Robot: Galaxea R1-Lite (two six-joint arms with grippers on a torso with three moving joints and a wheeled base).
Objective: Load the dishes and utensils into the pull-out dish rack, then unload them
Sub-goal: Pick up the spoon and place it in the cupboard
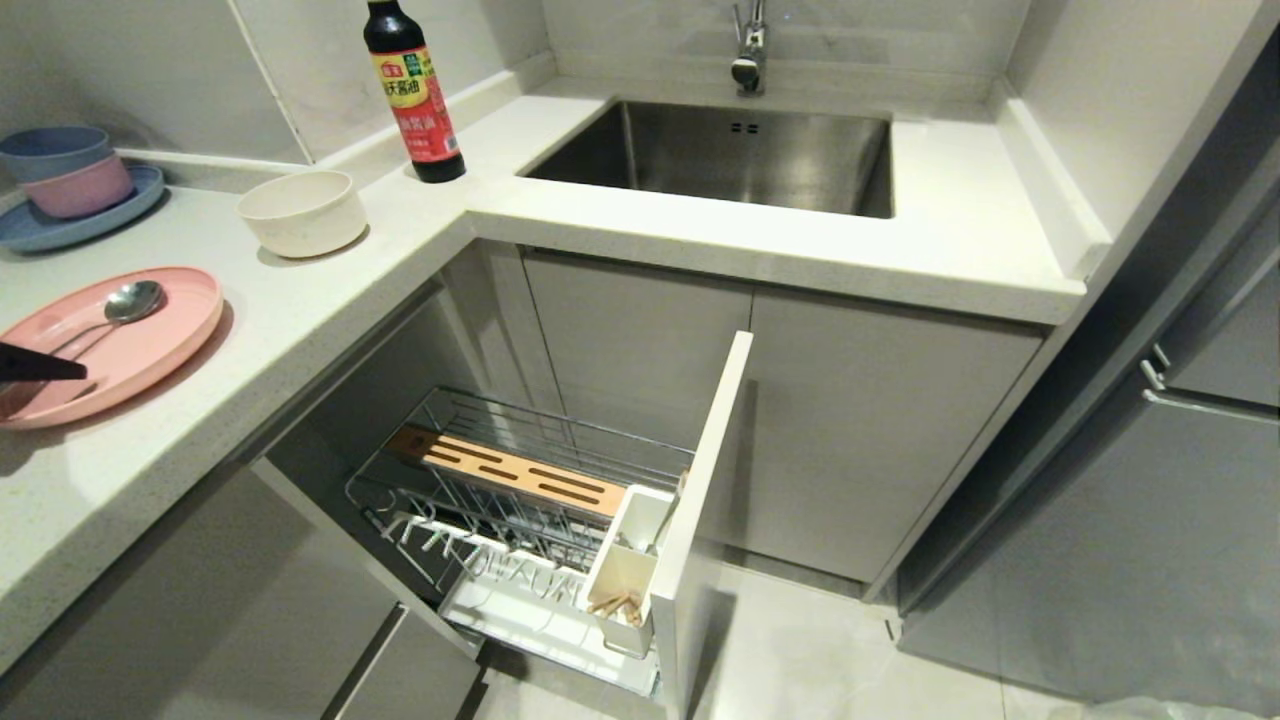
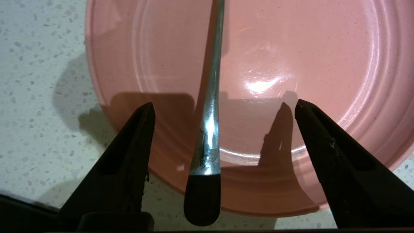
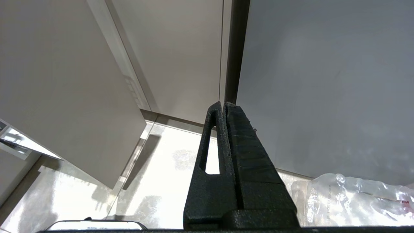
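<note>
Two grippers to call: the left gripper [image 2: 224, 105] hovers at nine o'clock of the head view over the plate [image 1: 150, 345], fingers [image 2: 129, 155] spread wide, gripping nothing. Rack [image 1: 520, 500] sits pulled out at six o'clock, chopsticks [image 1: 617, 604] down in its cup [image 1: 625, 560]. Bowl [image 1: 302, 210] rests on the counter [image 1: 300, 310] at ten o'clock. Spoon [image 2: 212, 106] lies on the plate, handle between the open fingers, untouched. Right gripper [image 3: 225, 105] hangs pressed closed beside a cabinet, empty.

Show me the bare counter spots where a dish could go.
Bare counter lies between the pink plate, the white bowl and the front edge. A strip right of the sink is also bare. The far left is crowded with the stacked bowls.
</note>
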